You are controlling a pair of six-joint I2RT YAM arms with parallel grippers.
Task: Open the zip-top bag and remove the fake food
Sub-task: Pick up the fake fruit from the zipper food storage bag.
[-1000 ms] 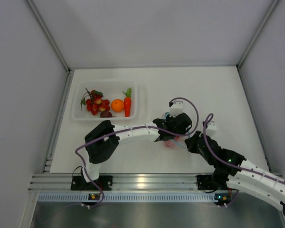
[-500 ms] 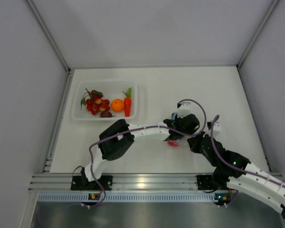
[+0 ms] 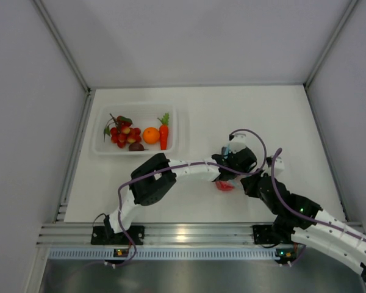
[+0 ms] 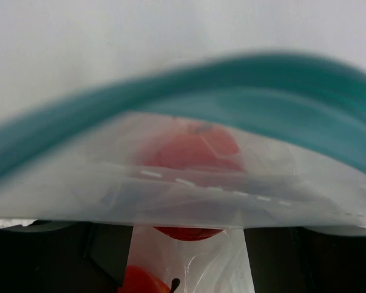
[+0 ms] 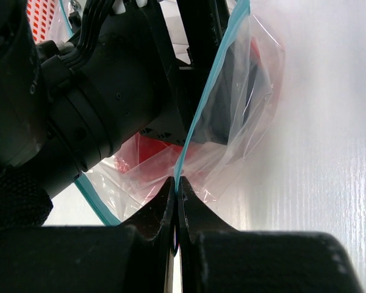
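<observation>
The zip-top bag (image 3: pixel 224 185) lies right of centre, held between both grippers, with red fake fruit (image 4: pixel 195 149) inside it. Its teal zip strip (image 4: pixel 232 91) arcs across the left wrist view. My left gripper (image 3: pixel 227 176) (image 4: pixel 188 244) has its fingers a little apart, with bag film and a red fruit between them; its tips are hidden by the bag. My right gripper (image 3: pixel 244 180) (image 5: pixel 175 183) is shut on the teal strip (image 5: pixel 201 104) at the bag's edge. A berry cluster (image 3: pixel 122 133), orange (image 3: pixel 150 135), carrot (image 3: pixel 164 135) and dark piece (image 3: pixel 136 146) lie in the tray.
The rigid clear tray (image 3: pixel 177 131) stands at the back left of the white table. Grey walls close in the left, right and far sides. The left arm stretches across the table's middle towards the right arm.
My left gripper has moved to the right, and the bag went with it. My right gripper shifted a little right, still on the strip.
</observation>
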